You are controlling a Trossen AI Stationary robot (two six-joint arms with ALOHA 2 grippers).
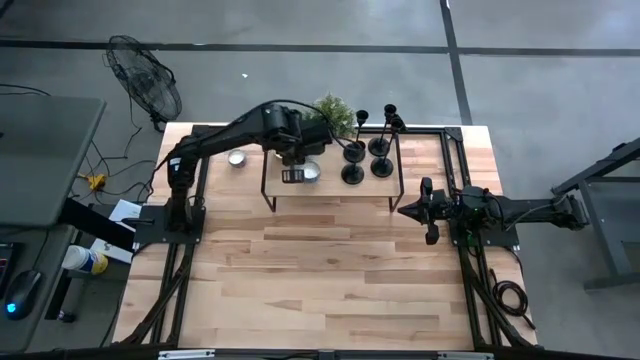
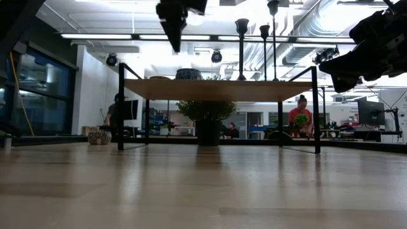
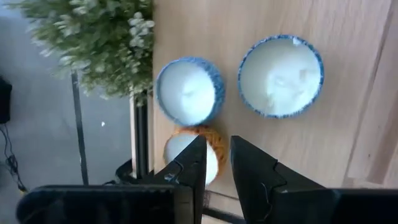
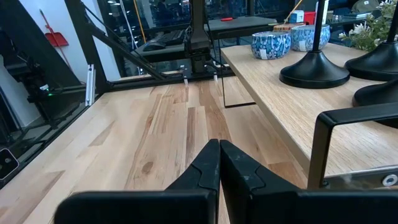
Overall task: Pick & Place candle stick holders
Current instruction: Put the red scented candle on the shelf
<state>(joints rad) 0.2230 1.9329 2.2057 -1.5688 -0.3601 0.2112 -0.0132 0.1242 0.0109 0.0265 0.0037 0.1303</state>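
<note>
Four black candle stick holders (image 1: 366,158) stand on their round bases on the right half of a small raised wooden shelf (image 1: 330,195). Three stems show in the low view (image 2: 241,48), and the bases show in the right wrist view (image 4: 314,70). My left gripper (image 1: 292,172) hangs over the shelf's left half, pointing down, its fingers (image 3: 217,163) a little apart with nothing between them. My right gripper (image 1: 405,211) is shut and empty. It lies level off the shelf's right front corner, above the table (image 4: 219,155).
Two blue-patterned candle cups (image 3: 188,90) (image 3: 281,74) and an orange-rimmed cup (image 3: 211,138) sit on the shelf below my left gripper. Another cup (image 1: 237,158) stands on the table left of the shelf. A potted plant (image 1: 333,110) stands behind it. Bare tabletop (image 1: 320,280) lies toward the near edge.
</note>
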